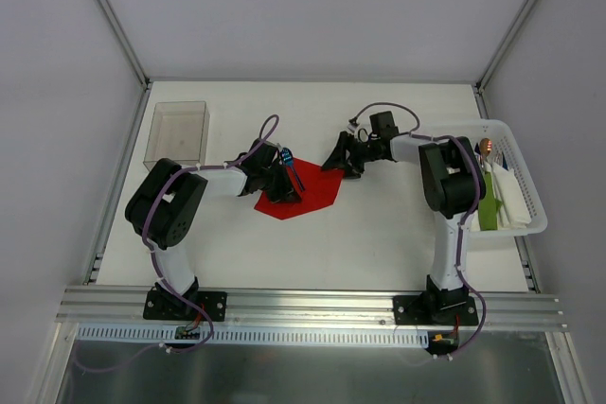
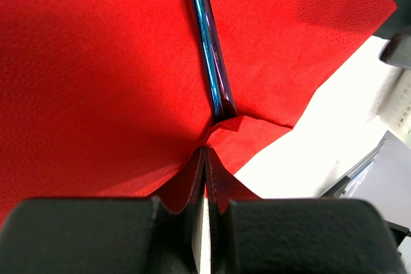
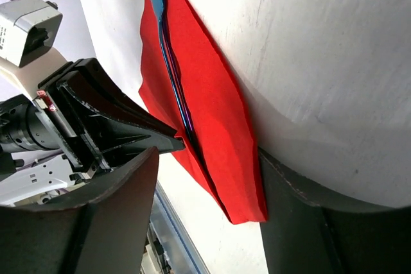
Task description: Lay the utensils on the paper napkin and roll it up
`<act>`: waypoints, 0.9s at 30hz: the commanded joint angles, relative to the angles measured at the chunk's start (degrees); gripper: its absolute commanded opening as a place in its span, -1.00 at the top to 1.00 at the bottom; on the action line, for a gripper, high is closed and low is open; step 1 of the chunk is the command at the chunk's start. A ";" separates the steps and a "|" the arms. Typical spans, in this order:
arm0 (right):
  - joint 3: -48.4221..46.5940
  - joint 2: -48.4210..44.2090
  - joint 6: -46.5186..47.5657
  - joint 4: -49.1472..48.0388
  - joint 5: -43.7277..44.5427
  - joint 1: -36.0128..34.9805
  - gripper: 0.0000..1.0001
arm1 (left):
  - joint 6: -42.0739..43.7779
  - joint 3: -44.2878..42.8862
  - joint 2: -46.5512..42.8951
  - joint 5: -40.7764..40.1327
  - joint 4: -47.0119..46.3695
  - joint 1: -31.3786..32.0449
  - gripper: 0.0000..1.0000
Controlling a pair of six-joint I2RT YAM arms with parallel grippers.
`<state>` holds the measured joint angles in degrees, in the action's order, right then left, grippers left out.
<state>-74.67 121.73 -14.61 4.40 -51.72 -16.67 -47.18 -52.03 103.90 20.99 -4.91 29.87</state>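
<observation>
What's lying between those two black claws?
The red paper napkin, with a shiny blue utensil lying on it; the top view shows it best.

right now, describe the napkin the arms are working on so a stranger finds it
On the white table, look between the left gripper and right gripper. The red napkin lies there with a blue utensil on it. The other napkins, white and green, sit in the basket at right.

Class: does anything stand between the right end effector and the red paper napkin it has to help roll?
Nothing visible does. The open right end effector faces the paper napkin directly at its right edge. The left end effector pinches a fold on the opposite side, and the utensils lie on the napkin, clear of the right arm's approach.
</observation>
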 commanded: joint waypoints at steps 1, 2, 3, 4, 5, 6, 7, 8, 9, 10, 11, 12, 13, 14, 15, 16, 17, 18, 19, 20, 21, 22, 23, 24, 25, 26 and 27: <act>1.10 1.14 0.10 -1.16 1.19 -0.30 -0.24 | 1.21 0.97 2.27 -2.80 3.06 -0.77 1.00; 1.37 0.27 0.89 -0.02 1.27 -0.47 -0.17 | 1.21 0.97 2.27 -2.80 3.06 -0.86 1.00; 1.72 -0.18 1.60 1.03 1.45 -0.56 -0.15 | 1.21 0.97 2.36 -2.71 3.06 -0.78 1.00; 2.07 -0.79 2.39 3.13 1.63 -0.73 -0.14 | 1.12 0.97 2.28 -2.80 3.06 -0.86 1.00; 2.77 -1.32 3.96 4.55 1.97 -0.74 -0.12 | 1.12 1.05 2.19 -2.80 3.06 -0.86 1.00; 2.87 -2.37 4.93 5.78 2.41 -0.82 -0.11 | 1.12 0.97 2.10 -2.80 3.15 -0.86 1.00; 3.13 -2.99 5.47 7.53 2.94 -1.09 -0.11 | 1.12 1.14 2.19 -2.80 3.06 -0.95 1.00; 3.22 -3.34 6.69 8.33 3.47 -1.17 -0.09 | 1.12 1.14 2.10 -2.80 3.06 -0.86 1.00; 2.87 -3.95 7.14 9.21 4.26 -1.35 -0.08 | 1.12 1.05 2.19 -2.80 3.15 -0.86 1.00; 2.52 -4.05 7.31 10.70 4.44 -1.61 -0.07 | 1.04 1.05 2.19 -2.80 3.06 -0.86 1.00; 2.17 -4.05 7.32 11.32 4.61 -1.79 -0.04 | 1.12 1.05 2.19 -2.80 3.06 -0.95 1.00; 1.29 -4.13 7.23 11.94 4.96 -1.97 -0.01 | 1.12 0.97 2.19 -2.80 3.06 -0.86 1.00; 0.94 -4.40 7.14 12.64 4.97 -2.40 0.03 | 1.12 0.79 2.19 -2.71 3.15 -0.86 1.00; 0.67 -4.57 6.88 12.73 5.05 -2.67 0.13 | 1.12 0.70 2.10 -2.80 3.06 -0.95 1.00; 0.32 -4.92 6.27 12.73 5.40 -2.84 0.17 | 1.12 0.70 2.19 -2.71 3.15 -0.95 1.00; -0.03 -5.45 6.09 12.82 5.49 -3.45 0.21 | 1.12 0.70 2.19 -2.80 3.06 -0.86 1.00; -0.47 -5.63 5.91 13.08 5.58 -3.72 0.26 | 1.12 0.70 2.01 -2.71 3.15 -0.86 1.00; -0.91 -5.80 5.74 13.26 5.84 -4.07 0.37 | 1.12 0.62 2.10 -2.71 3.15 -0.86 1.00; -1.69 -5.80 5.39 13.61 6.02 -4.60 0.41 | 1.21 0.61 2.19 -2.71 3.15 -0.86 1.00; -2.22 -5.72 5.38 13.96 6.28 -4.86 0.53 | 1.21 0.53 2.19 -2.71 3.06 -0.95 1.00; -2.67 -5.63 5.21 14.40 6.55 -5.13 0.57 | 1.21 0.61 2.27 -2.71 3.06 -0.86 1.00; -3.02 -5.63 5.12 14.67 6.72 -5.39 0.60 | 1.21 0.61 2.27 -2.71 3.06 -0.86 1.00; -3.54 -5.72 4.77 14.93 6.81 -6.00 0.65 | 1.21 0.70 2.27 -2.71 3.06 -0.86 1.00; -3.72 -5.72 4.42 14.93 6.81 -6.27 0.73 | 1.21 0.70 2.19 -2.71 3.15 -0.86 1.00; -3.90 -5.72 4.16 15.19 6.81 -6.80 0.77 | 1.21 0.79 2.27 -2.71 3.15 -0.86 1.00; -4.25 -5.72 3.72 15.28 6.99 -7.06 0.82 | 1.21 0.79 2.27 -2.71 3.06 -0.86 1.00; -4.60 -5.72 3.63 15.63 6.99 -7.33 0.84 | 1.30 0.88 2.27 -2.80 3.06 -0.86 1.00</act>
<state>-76.73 119.59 -10.20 17.78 -45.39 -22.92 -47.18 -52.03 103.90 21.04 -4.93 29.52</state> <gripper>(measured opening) 0.093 0.004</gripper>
